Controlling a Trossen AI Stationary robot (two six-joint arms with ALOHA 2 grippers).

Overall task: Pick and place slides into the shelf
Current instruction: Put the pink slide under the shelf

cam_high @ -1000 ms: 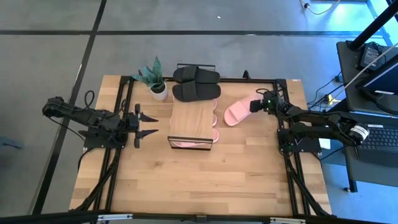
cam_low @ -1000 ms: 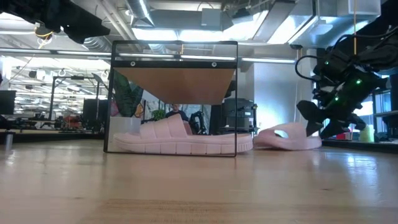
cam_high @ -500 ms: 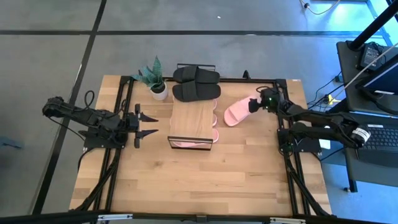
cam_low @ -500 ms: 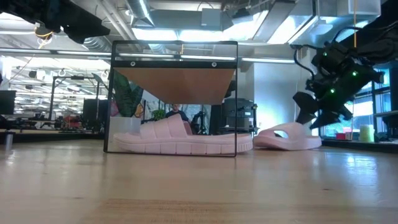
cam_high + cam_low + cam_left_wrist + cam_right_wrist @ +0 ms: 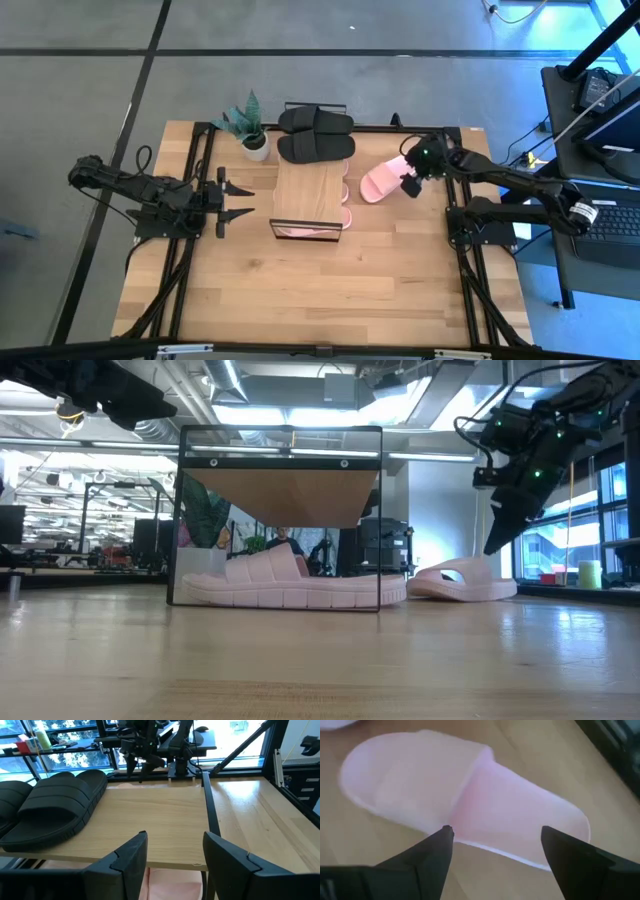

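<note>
Wooden table (image 5: pixel 330 300), black frame round its edges; the shelf (image 5: pixel 310 190) stands mid-table, light board on thin black legs. Two black slides (image 5: pixel 316 133) lie side by side at the shelf's far end, on or overlapping its board; a pink slide (image 5: pixel 295 585) sits on the table under the board, more pink edges peeping out on the shelf's right side. One loose pink slide (image 5: pixel 382 178) lies flat on the table just right of the shelf, sole down, long axis running diagonally, one end toward the shelf and the other toward the back right. Right gripper (image 5: pixel 410 182) hangs directly above its right-hand edge, clear of it, fingers spread wide and empty; seen from its own wrist the slide's bare heel part lies between and beyond the fingertips. Far nearer than the left gripper (image 5: pixel 240 201), which waits left of the shelf, fingers parted, holding nothing. Slide looks soft, smooth, pale pink, wide strap. Likely next: a shift toward the front right, by the heel end.
</note>
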